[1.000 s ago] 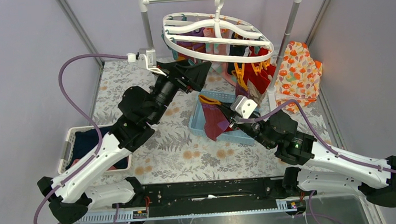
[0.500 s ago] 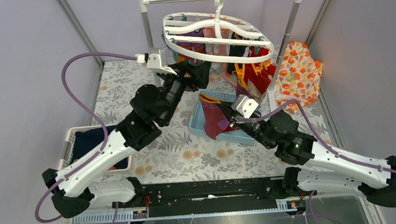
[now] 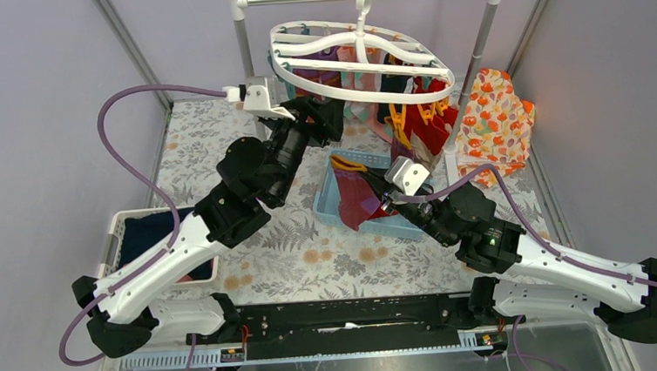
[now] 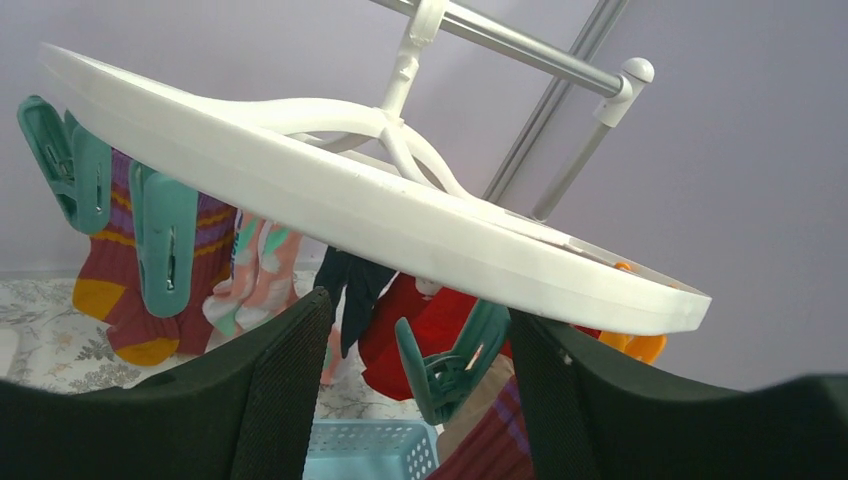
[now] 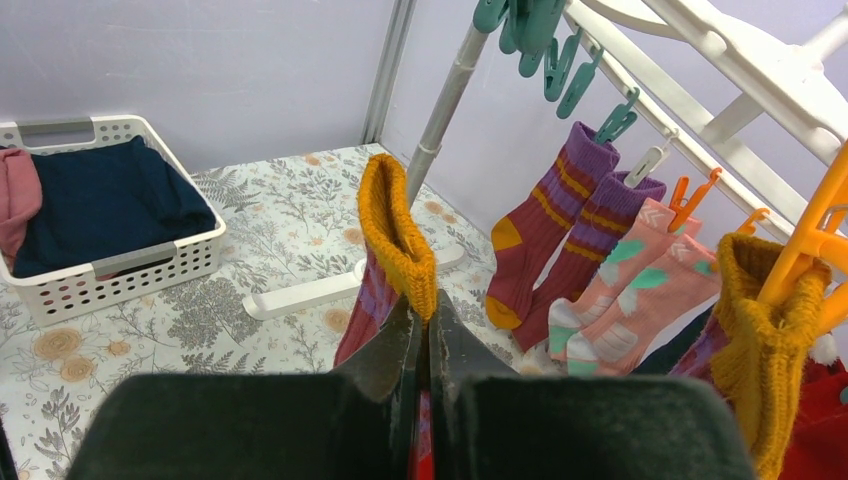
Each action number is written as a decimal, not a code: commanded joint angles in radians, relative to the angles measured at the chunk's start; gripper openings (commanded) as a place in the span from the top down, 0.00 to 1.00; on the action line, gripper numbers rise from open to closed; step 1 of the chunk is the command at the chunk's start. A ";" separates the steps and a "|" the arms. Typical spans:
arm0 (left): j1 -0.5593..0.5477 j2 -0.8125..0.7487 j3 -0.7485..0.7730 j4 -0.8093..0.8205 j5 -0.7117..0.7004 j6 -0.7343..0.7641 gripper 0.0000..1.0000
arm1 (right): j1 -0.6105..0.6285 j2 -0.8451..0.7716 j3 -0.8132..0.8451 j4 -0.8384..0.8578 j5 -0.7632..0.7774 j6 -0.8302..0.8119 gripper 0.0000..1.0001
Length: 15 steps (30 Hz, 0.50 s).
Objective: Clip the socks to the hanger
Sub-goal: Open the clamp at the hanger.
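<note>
Right gripper [image 5: 422,320] is pinched tight on a sock [image 5: 395,225]. Left gripper [image 4: 420,312], jaws apart, straddles a teal clip [image 4: 450,365] under the hanger [image 4: 300,180]. Next up, I'd say: squeeze that clip open.

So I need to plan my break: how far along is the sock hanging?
Done: purple striped socks and pink socks already hang clipped on the hanger. In hand: the right gripper is shut on a mustard-cuffed sock, and the left gripper stands open facing a free teal clip. Left: getting that sock into the clip; I cannot tell how many socks wait.
</note>
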 commanded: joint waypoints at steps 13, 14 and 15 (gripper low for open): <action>-0.010 -0.031 0.014 0.011 -0.033 0.024 0.66 | -0.006 0.025 0.032 0.084 0.056 0.003 1.00; -0.010 -0.032 0.014 0.011 -0.030 0.022 0.67 | -0.006 0.033 0.038 0.084 0.064 0.003 1.00; -0.010 -0.033 0.015 0.011 -0.027 0.020 0.68 | -0.006 0.042 0.043 0.086 0.072 0.000 1.00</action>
